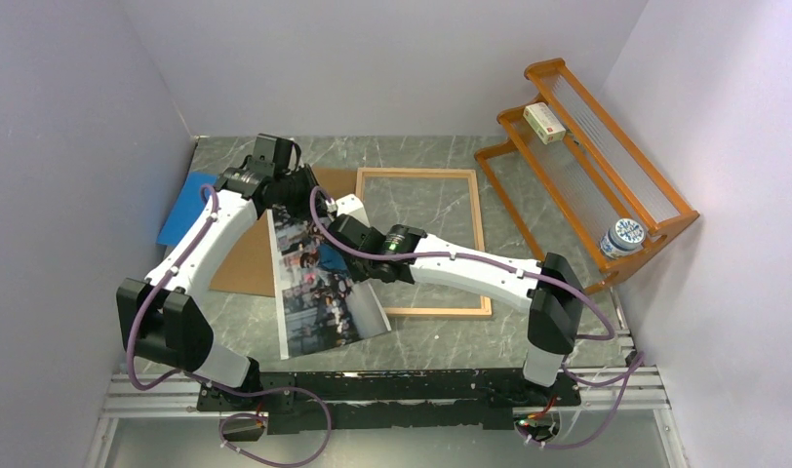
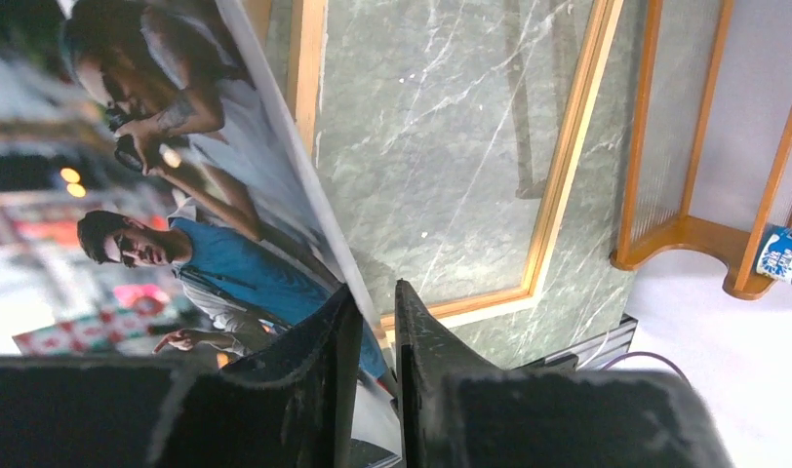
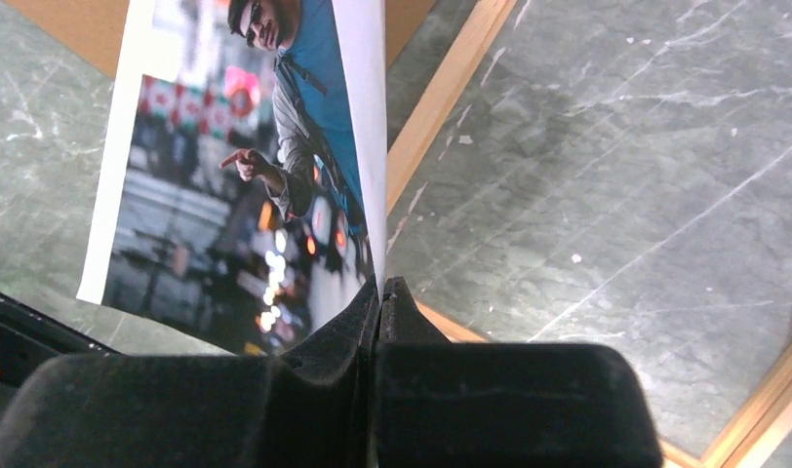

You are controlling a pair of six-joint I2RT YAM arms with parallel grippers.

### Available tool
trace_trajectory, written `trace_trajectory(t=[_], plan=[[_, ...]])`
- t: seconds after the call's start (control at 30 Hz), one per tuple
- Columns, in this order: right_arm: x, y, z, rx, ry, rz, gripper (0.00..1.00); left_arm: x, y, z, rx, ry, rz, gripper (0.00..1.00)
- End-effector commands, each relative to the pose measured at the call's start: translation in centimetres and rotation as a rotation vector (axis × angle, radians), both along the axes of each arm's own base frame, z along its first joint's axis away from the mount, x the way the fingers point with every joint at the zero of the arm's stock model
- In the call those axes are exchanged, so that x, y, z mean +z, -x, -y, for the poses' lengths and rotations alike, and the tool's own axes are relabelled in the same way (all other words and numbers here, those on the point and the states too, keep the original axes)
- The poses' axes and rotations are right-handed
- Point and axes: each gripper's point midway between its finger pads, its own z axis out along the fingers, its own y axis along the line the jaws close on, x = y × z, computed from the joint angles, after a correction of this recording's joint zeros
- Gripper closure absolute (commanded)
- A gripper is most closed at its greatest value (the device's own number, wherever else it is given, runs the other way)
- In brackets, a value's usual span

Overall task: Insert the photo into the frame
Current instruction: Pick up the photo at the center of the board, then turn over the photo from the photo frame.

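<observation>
Photo [image 1: 314, 283] is held up off the desk [image 1: 441, 341], tilted on edge, printed side showing to the top camera. It sits between the brown backing panel [image 1: 241, 263] and the frame [image 1: 416, 173], with its near corner over the frame's left border. The frame lies flat and empty, with marble showing through it.

Step in hand, judged: the left arm takes a second grip partway along the print's long edge so both arms can carry it over.

To do that well:
- Bite only the white margin, square to the edge, with no crease.
- Keep the two grips level and lightly tensioned so the sheet doesn't buckle or twist between them.
- Swing the print right, line up its corners inside the wooden border, then lower it flat — one edge down first is probably safer than dropping it.
- Risk: the two arms pulling unevenly and bending the print.

Right end effector [image 3: 380, 288]: fingers fully closed and pinching the print's long white edge, which runs straight down into the closed tips.

Left end effector [image 2: 371, 292]: fingers stand a slim gap apart with the print's edge running into that gap — no clamp is visible, so it straddles the sheet rather than holding it.
</observation>
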Motion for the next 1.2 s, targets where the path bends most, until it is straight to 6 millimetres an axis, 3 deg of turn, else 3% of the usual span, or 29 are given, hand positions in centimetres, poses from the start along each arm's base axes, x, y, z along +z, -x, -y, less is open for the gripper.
trace_trajectory(t=[0.0, 0.17, 0.2, 0.3, 0.37, 0.43, 0.57, 0.63, 0.8, 1.0, 1.17], plan=[[2.2, -0.9, -0.1, 0.005, 0.000, 0.073, 1.00, 1.6, 0.1, -0.2, 0.022, -0.013, 0.019, 0.79], [3.0, -0.4, -0.4, 0.027, -0.034, 0.067, 1.00, 1.9, 0.8, -0.4, 0.017, -0.021, 0.017, 0.97], [3.2, -0.1, -0.5, 0.037, -0.051, 0.063, 0.94, 2.0, 0.8, -0.3, 0.012, -0.021, 0.021, 0.97], [4.2, 0.7, -0.9, 0.078, -0.118, 0.053, 0.52, 2.8, 0.9, -0.2, -0.012, -0.017, 0.047, 0.97], [5.5, 1.5, -1.3, 0.126, -0.186, 0.044, 0.33, 3.6, 1.0, -0.1, -0.037, -0.019, 0.069, 0.97], [7.6, 2.3, -1.3, 0.176, -0.283, 0.044, 0.23, 4.7, 1.0, -0.2, -0.065, -0.026, 0.112, 0.97], [11.7, 2.5, -0.2, 0.229, -0.485, 0.038, 0.19, 7.1, 1.0, 0.0, -0.145, -0.038, 0.233, 0.97], [13.5, 1.8, 1.3, 0.210, -0.577, 0.036, 0.19, 8.3, 1.1, 0.3, -0.211, -0.044, 0.283, 0.97], [16.2, -2.8, 7.9, -0.025, -0.730, 0.103, 0.19, 11.7, 2.6, 2.4, -0.390, 0.030, 0.354, 0.98], [16.6, -6.1, 15.6, -0.318, -0.712, 0.211, 0.19, 18.4, 6.5, 5.9, -0.610, 0.229, 0.516, 0.97], [15.5, -7.3, 19.6, -0.472, -0.663, 0.246, 0.19, 21.7, 9.0, 7.2, -0.702, 0.313, 0.570, 0.98]])
